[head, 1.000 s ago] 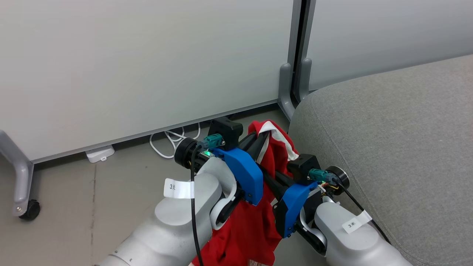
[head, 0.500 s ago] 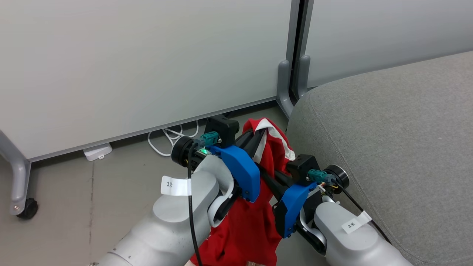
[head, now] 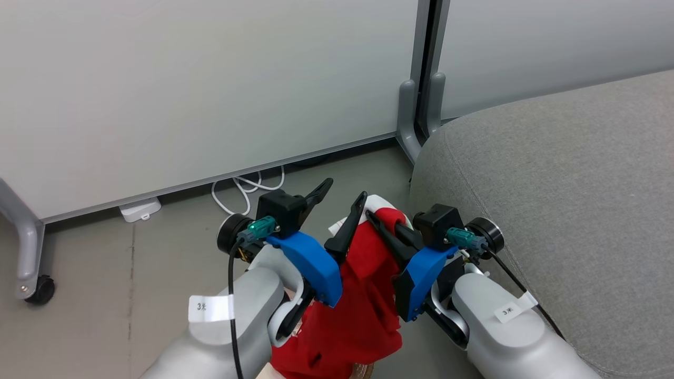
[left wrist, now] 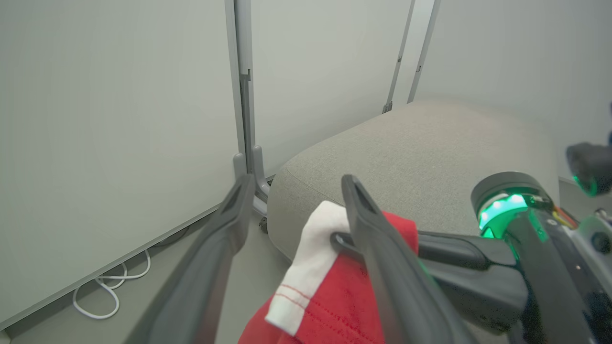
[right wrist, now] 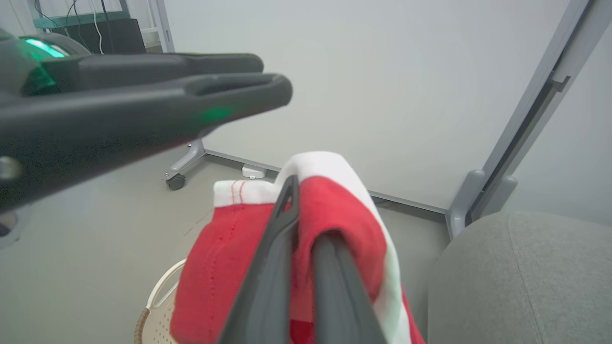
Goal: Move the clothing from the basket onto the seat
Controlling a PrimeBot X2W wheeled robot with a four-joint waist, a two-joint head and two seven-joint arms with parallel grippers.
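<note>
One red garment, white-striped and crumpled, hangs pinched in my right claw, left claw spread just beside it; white tags read "3" plus an unclear character.

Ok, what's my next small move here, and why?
Probably swing the right gripper rightward until it is over the seat, and only then open it. It is shut on the red and white garment, which hangs beside the seat's edge, above the basket rather than over the cushion. The left gripper is open and holds nothing, so the right arm alone carries the cloth.
</note>
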